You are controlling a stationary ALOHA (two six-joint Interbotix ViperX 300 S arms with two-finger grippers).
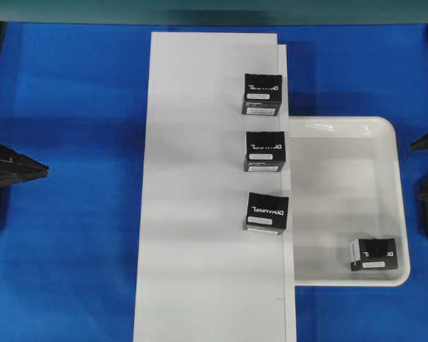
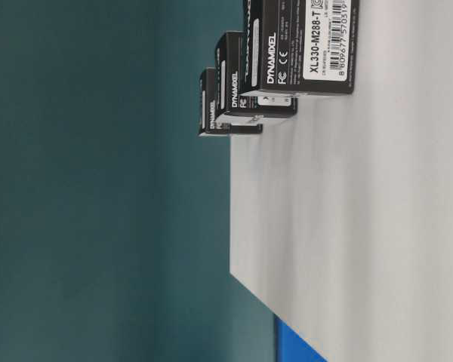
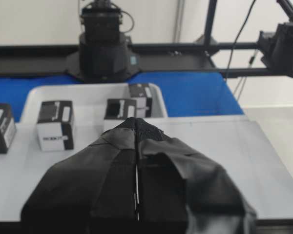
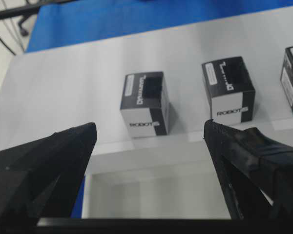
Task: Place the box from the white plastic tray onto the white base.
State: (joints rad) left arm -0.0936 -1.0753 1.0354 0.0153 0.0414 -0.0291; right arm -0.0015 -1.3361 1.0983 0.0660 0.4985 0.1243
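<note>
We see one box (image 1: 374, 254) left in the tray (image 1: 392, 128), near-right corner, close to the rim. Right tool (image 4: 149, 134) apart, empty; left tool (image 3: 136, 122) together. Risk, we judge: fingers catching the rim, or nudging the three boxes (image 1: 265, 150) on the base (image 1: 200, 178).

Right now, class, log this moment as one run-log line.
base: three boxes on it | tray: box in corner | left end effector: shut, empty | right end effector: open, empty
</note>
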